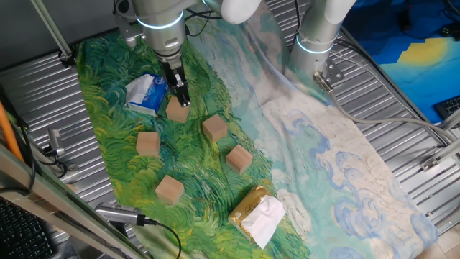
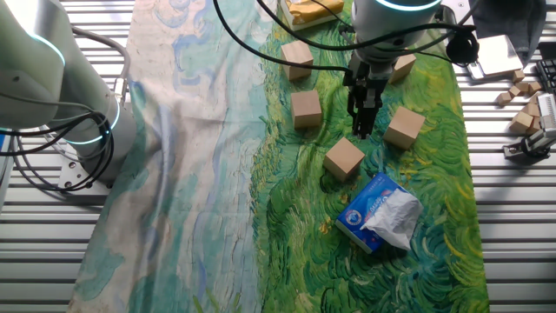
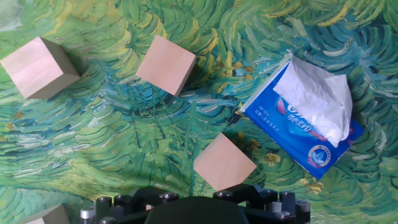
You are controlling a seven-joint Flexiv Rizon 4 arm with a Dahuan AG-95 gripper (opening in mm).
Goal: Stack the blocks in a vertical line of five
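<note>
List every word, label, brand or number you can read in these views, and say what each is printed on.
Blue-and-white tissue packet: white lettering and a round seal on its blue face, too blurred to read.
Yellow-and-white wrapped packet: no legible print.
Wooden blocks: plain, no markings.
Painted cloth: swirled pattern only, no text.
Nothing can be quoted with confidence.

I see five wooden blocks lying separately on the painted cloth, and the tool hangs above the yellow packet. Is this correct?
Not quite. The tool hangs above the block beside the blue-and-white tissue packet, as one fixed view shows. The yellow packet lies at the far end. The five blocks do lie separately on the painted cloth.
</note>
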